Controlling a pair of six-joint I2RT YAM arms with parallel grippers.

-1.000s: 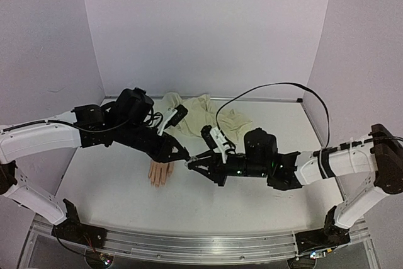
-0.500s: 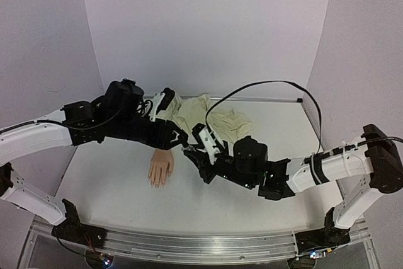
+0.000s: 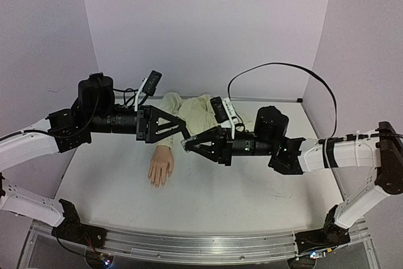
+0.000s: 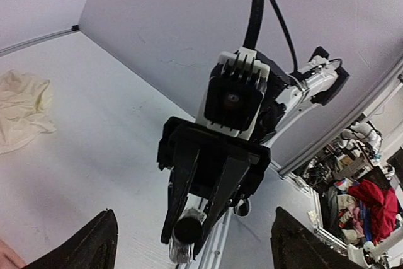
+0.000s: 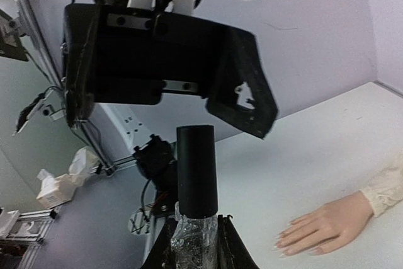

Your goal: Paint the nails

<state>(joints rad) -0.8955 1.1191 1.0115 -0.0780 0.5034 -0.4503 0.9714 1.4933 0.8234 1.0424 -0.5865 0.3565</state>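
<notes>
Uncapping seems in hand: right gripper (image 3: 191, 145), jaws pinching the polish bottle (image 5: 194, 240), faces left gripper (image 3: 184, 135), jaws spread. The nails (image 3: 157, 183) lie on the table (image 3: 252, 200) beneath. Next, clasp the cap (image 5: 196, 168) squarely.

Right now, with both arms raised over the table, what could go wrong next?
1. The polish bottle has its black cap on, and the left hand is open, not touching it; an off-centre grab could tilt the bottle in the right hand.
2. The bottle hangs close above the mannequin hand and cream sleeve; once opened, drips might stain them.
</notes>
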